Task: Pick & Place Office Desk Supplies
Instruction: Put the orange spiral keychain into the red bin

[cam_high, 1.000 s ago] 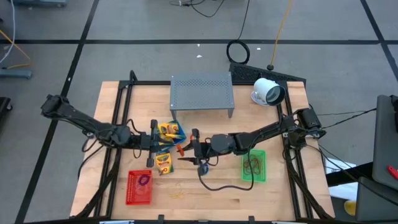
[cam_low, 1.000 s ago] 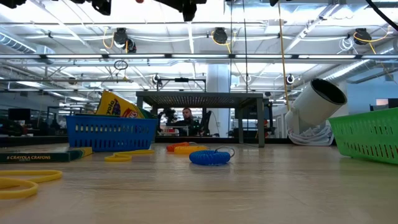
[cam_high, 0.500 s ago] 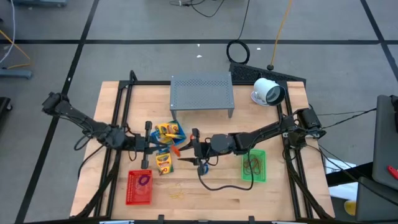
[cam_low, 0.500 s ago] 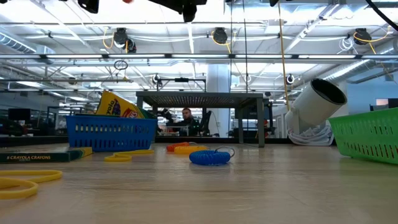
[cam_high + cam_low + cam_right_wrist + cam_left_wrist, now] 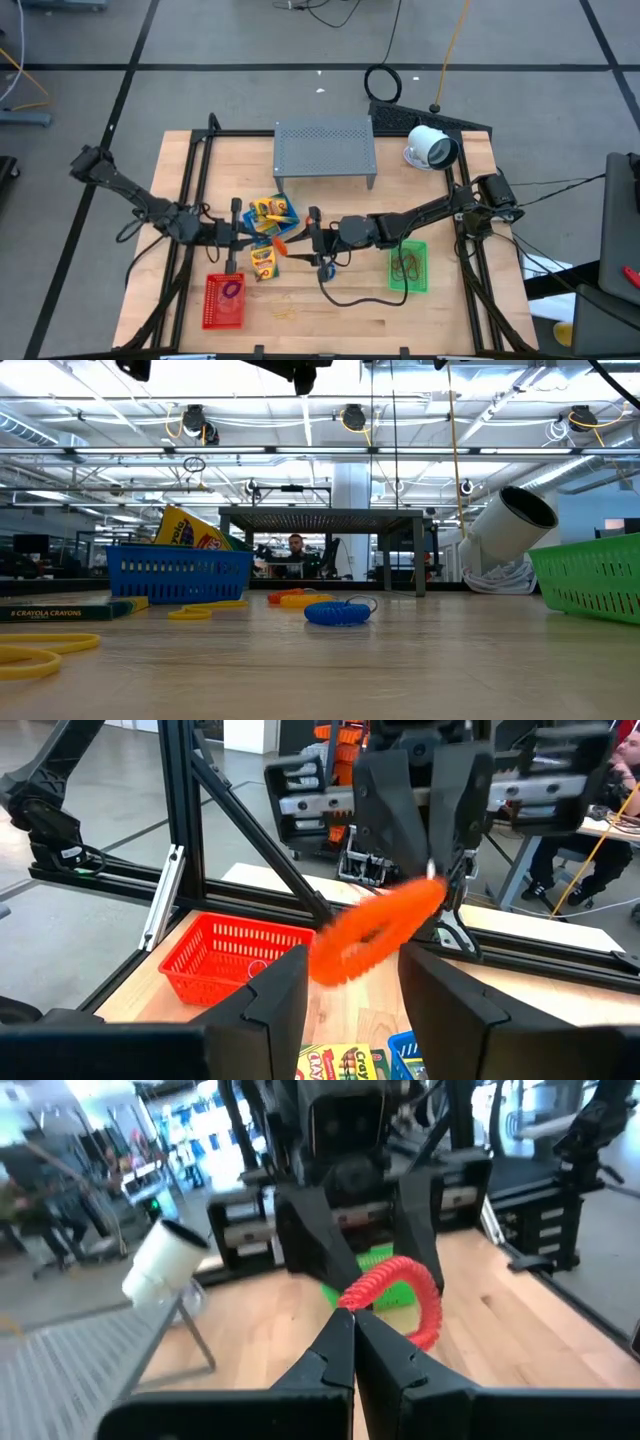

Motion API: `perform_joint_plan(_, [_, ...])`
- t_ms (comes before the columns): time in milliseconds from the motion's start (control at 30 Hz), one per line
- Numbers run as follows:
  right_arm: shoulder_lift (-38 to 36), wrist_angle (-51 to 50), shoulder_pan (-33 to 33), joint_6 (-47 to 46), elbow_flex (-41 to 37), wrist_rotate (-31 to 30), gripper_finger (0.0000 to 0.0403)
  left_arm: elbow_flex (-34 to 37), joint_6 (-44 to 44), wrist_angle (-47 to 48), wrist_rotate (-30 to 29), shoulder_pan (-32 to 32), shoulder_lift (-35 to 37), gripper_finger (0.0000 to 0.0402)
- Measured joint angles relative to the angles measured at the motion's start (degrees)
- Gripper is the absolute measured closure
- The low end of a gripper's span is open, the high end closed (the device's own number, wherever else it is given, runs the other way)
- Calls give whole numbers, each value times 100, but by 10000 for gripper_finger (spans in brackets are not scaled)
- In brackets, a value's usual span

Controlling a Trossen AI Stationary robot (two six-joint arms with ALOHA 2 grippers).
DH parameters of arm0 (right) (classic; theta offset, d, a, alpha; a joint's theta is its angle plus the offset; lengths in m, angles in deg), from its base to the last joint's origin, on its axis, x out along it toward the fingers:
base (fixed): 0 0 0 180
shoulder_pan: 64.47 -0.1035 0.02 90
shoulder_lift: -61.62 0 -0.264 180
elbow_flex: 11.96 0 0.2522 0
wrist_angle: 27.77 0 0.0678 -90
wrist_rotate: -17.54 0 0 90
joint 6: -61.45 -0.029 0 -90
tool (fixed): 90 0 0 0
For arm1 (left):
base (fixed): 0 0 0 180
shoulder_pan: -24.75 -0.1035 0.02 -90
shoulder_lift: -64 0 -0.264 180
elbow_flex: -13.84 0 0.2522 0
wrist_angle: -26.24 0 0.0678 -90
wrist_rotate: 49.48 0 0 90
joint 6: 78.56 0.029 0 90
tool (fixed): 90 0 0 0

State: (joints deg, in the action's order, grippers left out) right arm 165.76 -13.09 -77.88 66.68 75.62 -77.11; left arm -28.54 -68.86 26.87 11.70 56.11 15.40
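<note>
Right, you're mid-handover: your left pincer [image 5: 352,1342] is clenched on an orange coiled loop [image 5: 400,1295], lifted off the wooden surface [image 5: 330,305]. Your right pincer [image 5: 312,238] sits just opposite, fingers released, the loop between the two. Next, I'd judge, carry that springy, ridged plastic ring to the red basket [image 5: 222,302], a slotted rectangular tub close below your left pincer.

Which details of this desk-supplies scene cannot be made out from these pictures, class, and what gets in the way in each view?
- Low view: both grippers are cut off by the top edge.
- Low view: the blue basket wall hides the lower part of the crayon pack.
- High view: the loops in the green basket and red basket are too small to count.
- Right wrist view: the orange band is motion-blurred.
</note>
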Motion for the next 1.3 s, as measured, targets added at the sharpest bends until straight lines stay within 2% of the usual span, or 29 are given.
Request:
perform_joint_plan(267, [0, 0, 0, 1, 0, 0, 252, -2, -1026, 776, -610, 551, 0, 401])
perform_joint_plan(400, [0, 0, 0, -2, 0, 0, 250, -2, -1524, 982, -646, 828, 0, 401])
perform_joint_plan(633, [0, -197, 0, -24, 0, -2, 250, -4, -3348, 1922, -631, 1274, 0, 401])
perform_joint_plan(767, [0, -428, 2, -225, 0, -20, 250, -5, -4400, 2292, -348, 1503, 0, 401])
perform_joint_plan(1033, [-2, -780, 22, -291, 0, -735, 256, -7, -6453, 2808, 622, 1882, -15, 401])
perform_joint_plan(1200, [-2, -780, 63, -284, 0, -748, 253, -129, -7188, 2911, 1048, 2175, -29, 401])
perform_joint_plan(1300, [-2, -781, 92, -284, 0, -748, 255, -457, -7618, 3474, 1209, 2308, -133, 401])
